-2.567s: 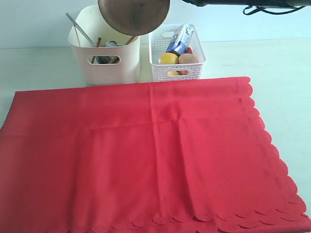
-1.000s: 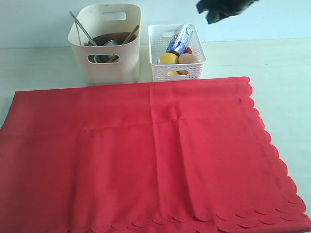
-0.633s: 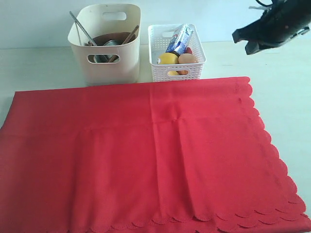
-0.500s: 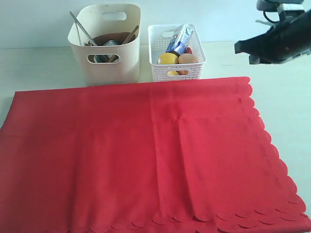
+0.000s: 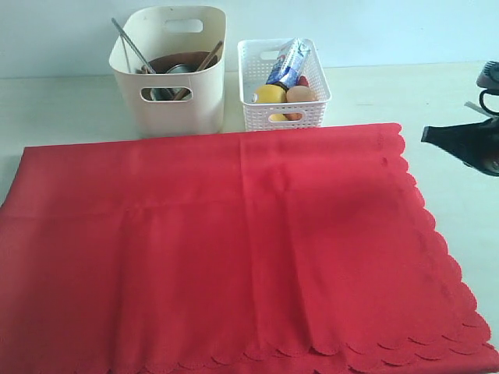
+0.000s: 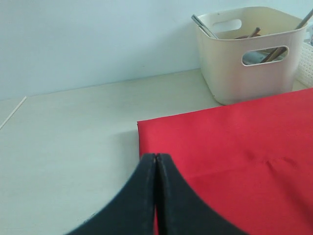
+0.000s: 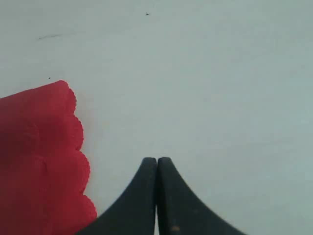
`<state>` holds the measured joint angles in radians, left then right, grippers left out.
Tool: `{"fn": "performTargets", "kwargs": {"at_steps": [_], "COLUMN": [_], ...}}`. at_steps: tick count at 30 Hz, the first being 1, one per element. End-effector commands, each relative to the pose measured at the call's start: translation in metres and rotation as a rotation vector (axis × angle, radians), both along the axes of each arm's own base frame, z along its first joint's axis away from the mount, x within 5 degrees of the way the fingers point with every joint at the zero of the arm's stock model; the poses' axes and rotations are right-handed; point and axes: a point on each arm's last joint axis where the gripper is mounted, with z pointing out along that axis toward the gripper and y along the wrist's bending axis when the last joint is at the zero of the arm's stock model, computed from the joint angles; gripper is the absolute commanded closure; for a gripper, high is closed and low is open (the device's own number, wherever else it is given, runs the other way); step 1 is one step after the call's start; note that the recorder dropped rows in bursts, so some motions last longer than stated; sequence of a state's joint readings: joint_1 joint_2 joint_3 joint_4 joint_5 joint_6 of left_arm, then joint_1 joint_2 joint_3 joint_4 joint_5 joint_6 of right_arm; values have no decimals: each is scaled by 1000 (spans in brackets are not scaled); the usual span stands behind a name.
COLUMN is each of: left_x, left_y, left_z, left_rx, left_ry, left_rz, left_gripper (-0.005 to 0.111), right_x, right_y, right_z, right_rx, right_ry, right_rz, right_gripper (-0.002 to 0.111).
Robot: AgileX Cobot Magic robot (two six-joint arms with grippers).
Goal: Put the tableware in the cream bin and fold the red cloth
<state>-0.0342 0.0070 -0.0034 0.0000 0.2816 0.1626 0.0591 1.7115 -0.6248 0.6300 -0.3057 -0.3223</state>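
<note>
The red cloth (image 5: 234,249) lies spread flat over the front of the table, scalloped edge along the right and front. Behind it at the left stands the cream bin (image 5: 170,74), holding the brown wooden plate (image 5: 178,61), a silver knife (image 5: 129,45), a wooden handle (image 5: 209,56) and other tableware. My right gripper (image 5: 427,133) is shut and empty at the right edge, beside the cloth's far right corner (image 7: 54,98). My left gripper (image 6: 156,157) is shut and empty, raised well short of the cloth's far left corner (image 6: 142,128); it does not show in the exterior view.
A white perforated basket (image 5: 284,109) right of the cream bin holds a milk carton (image 5: 288,62), a lemon (image 5: 270,94) and an egg (image 5: 299,94). Pale table (image 5: 62,105) shows behind the cloth and to its right (image 7: 205,88).
The plate held above the cream bin now lies inside it. My right gripper has drawn away from the bins, down and to the right edge beside the cloth.
</note>
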Motion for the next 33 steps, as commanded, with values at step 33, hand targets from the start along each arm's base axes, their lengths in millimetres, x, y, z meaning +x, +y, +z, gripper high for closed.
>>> {"fn": "performTargets", "kwargs": {"at_steps": [33], "left_x": [27], "left_y": [6], "left_z": [30], "left_rx": [-501], "left_ry": [-235], "left_rz": [112], "left_gripper": [107], "right_x": [5], "right_y": [22], "right_z": [10], "right_rx": [39], "right_ry": [-119], "right_rz": [295], "right_gripper": [108]}}
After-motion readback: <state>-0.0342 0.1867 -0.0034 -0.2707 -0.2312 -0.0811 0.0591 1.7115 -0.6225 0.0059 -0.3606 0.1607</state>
